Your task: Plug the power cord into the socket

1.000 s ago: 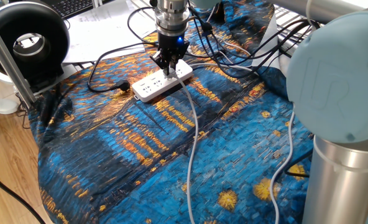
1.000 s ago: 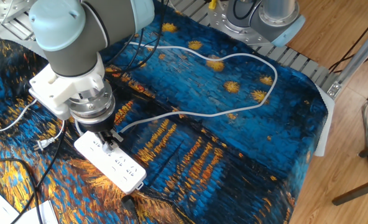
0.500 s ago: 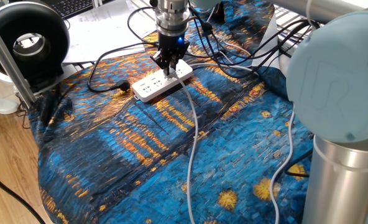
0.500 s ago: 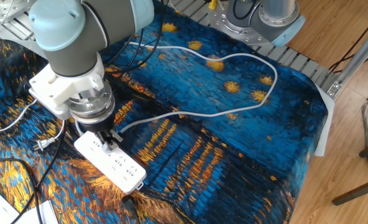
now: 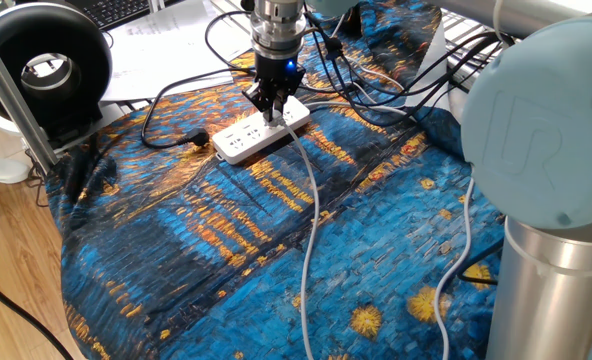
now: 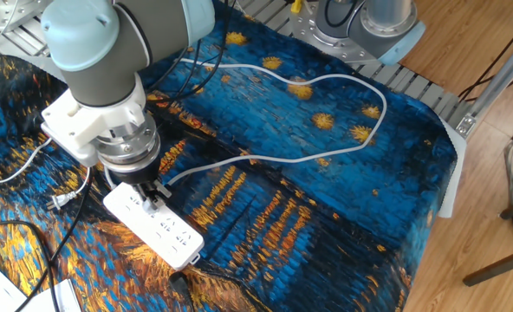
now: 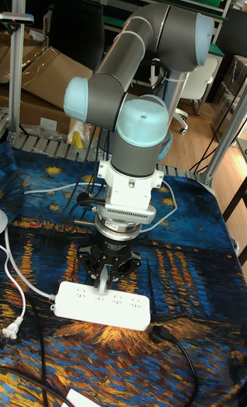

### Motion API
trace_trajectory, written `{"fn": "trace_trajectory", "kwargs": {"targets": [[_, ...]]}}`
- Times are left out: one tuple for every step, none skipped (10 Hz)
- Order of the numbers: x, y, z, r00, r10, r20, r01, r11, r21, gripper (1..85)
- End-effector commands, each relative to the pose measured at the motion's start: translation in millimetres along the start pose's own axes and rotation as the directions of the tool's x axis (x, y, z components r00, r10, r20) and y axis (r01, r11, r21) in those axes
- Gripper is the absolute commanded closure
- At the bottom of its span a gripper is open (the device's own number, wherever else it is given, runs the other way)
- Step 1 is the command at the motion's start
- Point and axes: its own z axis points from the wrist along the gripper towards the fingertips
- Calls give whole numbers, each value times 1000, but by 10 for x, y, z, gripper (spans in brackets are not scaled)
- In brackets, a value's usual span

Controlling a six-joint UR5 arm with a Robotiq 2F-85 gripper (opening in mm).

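The socket is a white power strip lying on the starry blue cloth; it also shows in the other fixed view and the tall view. My gripper stands upright right over the second outlet of the strip, shut on the pale plug of the power cord, with the plug's tip down at the strip's outlet face. The fingers hide how deep the plug sits. The power cord trails away from the gripper across the cloth in a long loop.
A black plug on a black cable lies beside the strip. A loose white two-pin plug lies to the side. Black cables tangle behind the gripper. A black round lamp stands at the table corner.
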Motion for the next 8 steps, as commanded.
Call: {"fn": "trace_trajectory", "kwargs": {"targets": [[-11,18,-5,1000,8,4,-8,1000,-14,843],[-15,18,0,1000,8,4,-8,1000,-14,843],[-25,12,9,1000,8,5,-7,1000,-13,843],[-41,8,24,1000,8,7,-7,1000,-13,843],[-63,12,47,1000,9,8,-9,1000,-16,843],[-74,30,61,1000,14,8,-14,1000,-23,843],[-81,23,77,1000,16,7,-16,1000,-22,843],[-67,21,86,1000,16,-1,-16,1000,-22,843]]}}
